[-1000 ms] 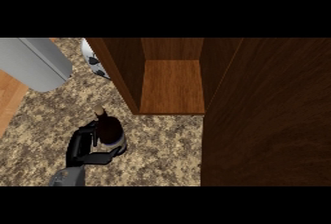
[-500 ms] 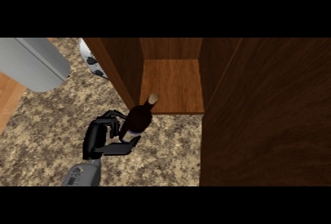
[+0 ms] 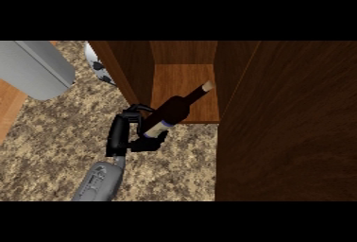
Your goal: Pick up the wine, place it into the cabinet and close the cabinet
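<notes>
Cabinet (image 3: 185,90): open, its wooden shelf bare where it shows. The cabinet door (image 3: 286,123) stands swung out and fills the right of the head view; it is untouched, so the closing step is not yet begun.

Counter (image 3: 55,142): speckled stone. A grey appliance (image 3: 35,66) sits at the upper left, and a white and black item (image 3: 97,70), partly hidden and not identifiable, lies just beside the cabinet's left wall. Neither is in the path.

Left forearm (image 3: 97,182): enters from the lower edge and has advanced toward the cabinet over the last second. A second ago the hand sat well back on the counter; it is now at the shelf's front edge.

Wine (image 3: 174,111): a second ago upright in the hand, it is now tilted, its neck and cork end reaching in over the shelf while its base remains outside, above the counter at the shelf's lip. Judgement: the pick is done and insertion is under way, but the bottle is not yet set down.

Left hand (image 3: 125,134): fingers and thumb are curled round the lower body of the bottle near its label

Right hand: not visible
</notes>
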